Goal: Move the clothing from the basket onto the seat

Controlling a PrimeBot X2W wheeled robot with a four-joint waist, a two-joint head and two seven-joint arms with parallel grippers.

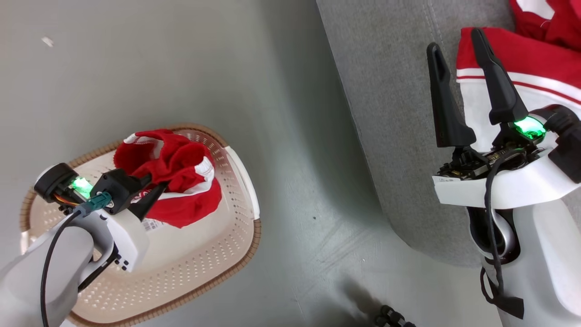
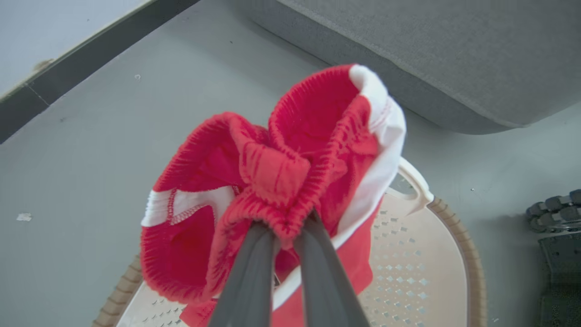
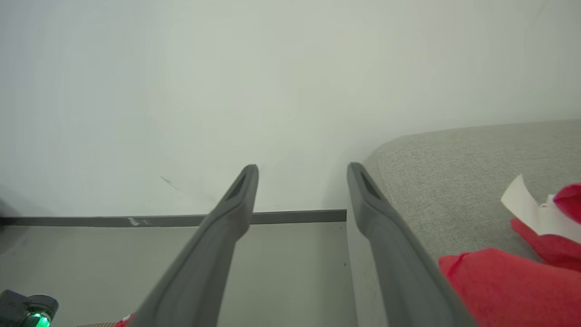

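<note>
Garment (image 2: 290, 172), red, soft, light and floppy, hangs bunched over basket (image 1: 245, 254). The left fingers (image 2: 254, 272) pinch its ribbed waistband fold, likely the firmest hold. The right fingers (image 1: 447, 104) are spread and empty above seat (image 1: 386, 113), beside other clothing (image 1: 522, 59) lying there.

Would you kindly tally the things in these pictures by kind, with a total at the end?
Red garments: 3 (held garment; striped garment and, it seems, a further garment on the sofa)
Baskets: 1 (basket)
Sofas: 1
Grippers: 2 (left gripper shut on the held garment, right gripper open)
Total: 7
</note>
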